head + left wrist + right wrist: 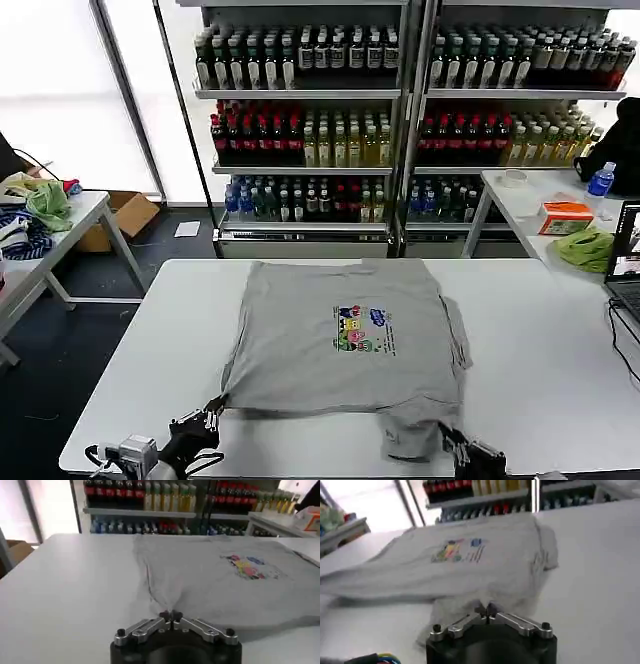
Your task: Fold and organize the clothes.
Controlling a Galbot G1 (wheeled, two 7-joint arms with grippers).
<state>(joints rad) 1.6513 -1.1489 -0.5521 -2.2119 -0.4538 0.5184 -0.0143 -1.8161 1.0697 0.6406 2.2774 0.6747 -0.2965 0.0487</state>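
One light grey T-shirt (320, 345) with a small multicoloured chest print lies spread on the white table (140, 370), its sleeves tucked in. At the table's front edge my left gripper (207, 417) is shut on the shirt's near left corner. In the left wrist view the cloth (225, 575) puckers into the closed tips of the left gripper (170, 615). My right gripper (448, 440) is shut on a flap of the shirt at the near right. The right wrist view shows the right gripper (486, 609) pinching that bunched cloth (470, 565).
Shelves of bottles (300, 120) stand behind the table. A side table (70, 215) on the left carries a lime-green cloth (48, 203) and patterned fabric. On the right are a table (530, 200) with an orange box and green cloth, and a laptop (625, 255) at the edge.
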